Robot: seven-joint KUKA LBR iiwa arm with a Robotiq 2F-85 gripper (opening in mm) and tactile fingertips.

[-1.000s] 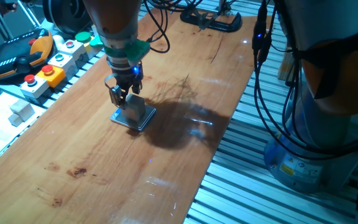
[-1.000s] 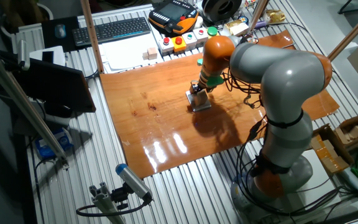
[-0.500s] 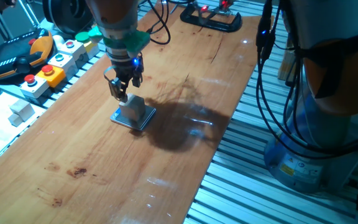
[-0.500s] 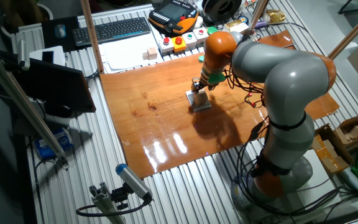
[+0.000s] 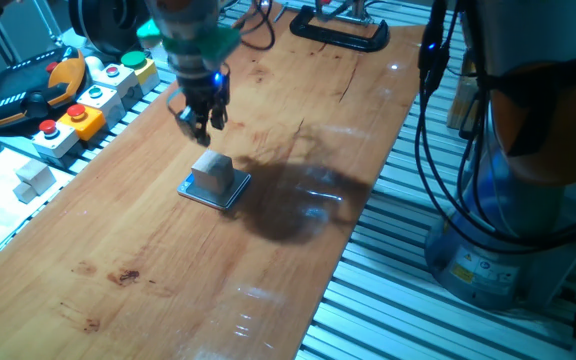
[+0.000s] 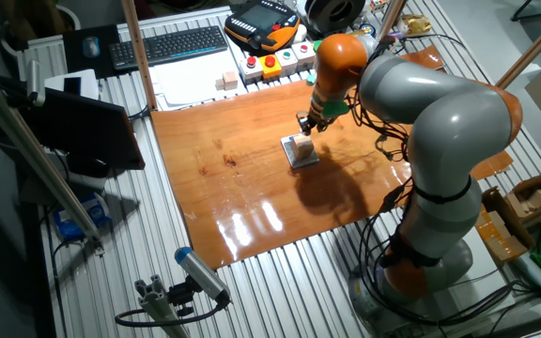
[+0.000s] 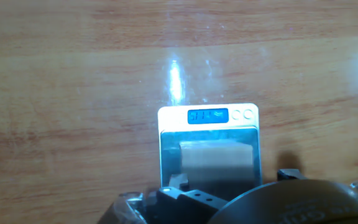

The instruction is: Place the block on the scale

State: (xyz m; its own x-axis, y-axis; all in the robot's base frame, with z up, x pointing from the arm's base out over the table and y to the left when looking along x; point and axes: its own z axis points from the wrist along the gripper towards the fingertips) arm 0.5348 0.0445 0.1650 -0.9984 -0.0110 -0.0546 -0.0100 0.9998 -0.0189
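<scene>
The pale beige wooden block (image 5: 211, 170) rests on the grey-blue top plate of the flat square scale (image 5: 231, 196) on the wooden table. My gripper (image 5: 199, 124) hangs above and slightly behind the block, apart from it, fingers open and empty. In the other fixed view the block (image 6: 301, 146) sits on the scale (image 6: 305, 161) with the gripper (image 6: 305, 123) just above it. In the hand view the block (image 7: 216, 162) lies on the scale (image 7: 169, 133), whose blue display is lit.
Button boxes (image 5: 76, 120) and a whitish cube (image 5: 36, 176) lie off the table's left edge, with a teach pendant (image 5: 23, 88) behind them. A black clamp (image 5: 340, 30) stands at the far end. A keyboard (image 6: 170, 45) is behind the table.
The gripper has let go of the block on the scale and risen straight up and back from it. The block and scale stay in place.
</scene>
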